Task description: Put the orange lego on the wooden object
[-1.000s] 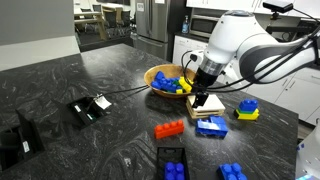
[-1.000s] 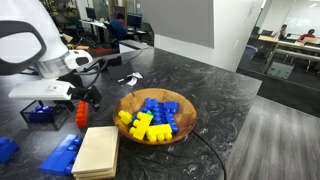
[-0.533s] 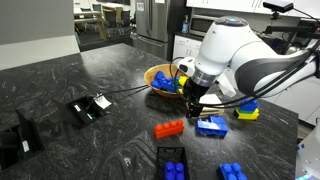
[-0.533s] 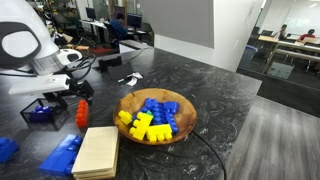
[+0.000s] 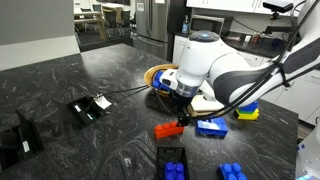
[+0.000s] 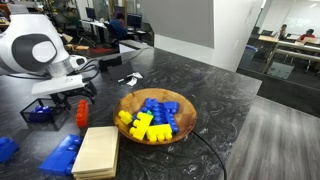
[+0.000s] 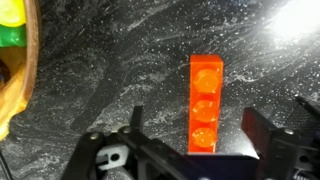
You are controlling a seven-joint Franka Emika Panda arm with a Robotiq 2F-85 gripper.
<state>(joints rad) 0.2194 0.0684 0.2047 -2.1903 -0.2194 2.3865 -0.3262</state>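
The orange lego (image 7: 205,95) lies flat on the dark counter. In the wrist view its near end sits between the two spread fingers of my gripper (image 7: 196,130), which is open and does not touch it. In both exterior views the gripper (image 5: 182,119) (image 6: 62,103) hangs just above the orange lego (image 5: 168,129) (image 6: 82,114). The wooden object (image 6: 97,150) is a flat pale block lying beside the lego. In an exterior view it (image 5: 207,103) is partly hidden behind my arm.
A round wooden bowl (image 6: 186,120) (image 5: 152,73) holds yellow and blue bricks. Blue bricks (image 5: 212,126) (image 6: 62,155) lie near the wooden block. A yellow-and-blue stack (image 5: 246,110) stands further off. Black items (image 5: 90,107) lie on the counter, with more blue bricks at the front edge (image 5: 172,162).
My arm has swung from above the wooden block and blue brick over to the orange lego and lowered. The gripper stays open. The bricks have not moved.
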